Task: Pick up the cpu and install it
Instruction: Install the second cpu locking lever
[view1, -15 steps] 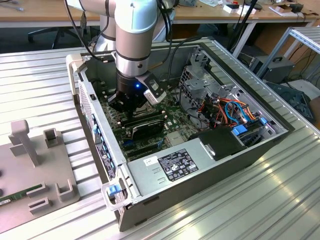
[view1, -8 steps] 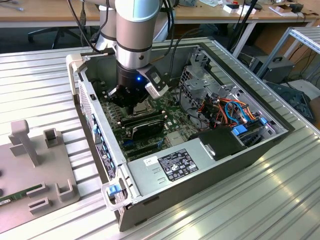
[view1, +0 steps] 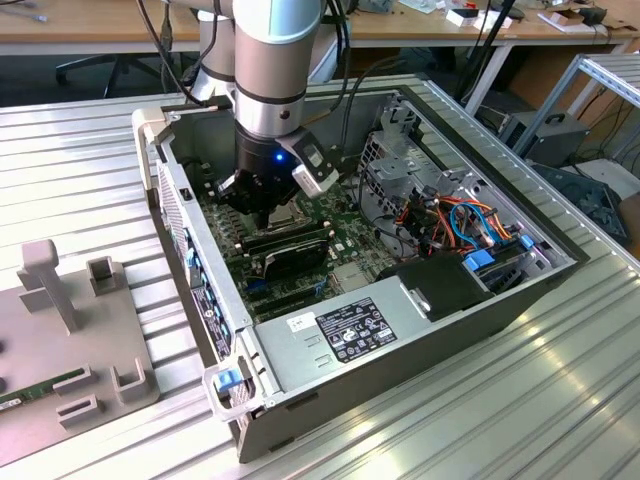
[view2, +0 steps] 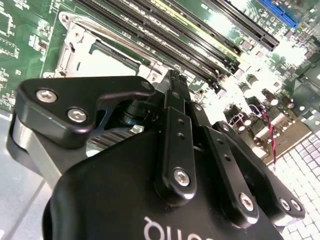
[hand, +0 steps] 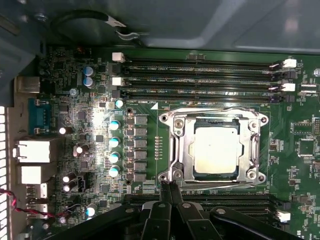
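Exterior view – arm: you see it reach straight down into the open case (view1: 480, 300), which lies on a ribbed metal table (view1: 80, 160).
Exterior view – gripper (view1: 262, 212): it hangs low over the motherboard (view1: 340, 225), near the case wall on the exterior view's left; a blue light glows on its body.
Exterior view – surroundings: a power supply (view1: 350, 335) sits at the near end of the case, bundled orange and blue cables (view1: 470, 225) lie toward the exterior view's right, and a grey fixture (view1: 60, 350) rests on the table at the exterior view's left.
Second wrist view – gripper (view2: 175, 82): you look along its black linkages; the two fingers (view2: 176, 120) come together at one point just beside the socket (view2: 75, 45) frame, with the memory slots (view2: 200, 30) running past the tip.
First wrist view – cpu (hand: 216, 149): it lies flat inside the socket (hand: 176, 150), silver face up, squarely framed by the metal bracket.
First wrist view – gripper (hand: 169, 186): its tip sits at the socket's corner, at the frame's edge and apart from the cpu.
First wrist view – jaws: closed together, tips meeting, nothing between them.
First wrist view – board: memory slots (hand: 200, 75) flank the socket on both sides, and capacitors (hand: 115, 145) stand in a row beside it.
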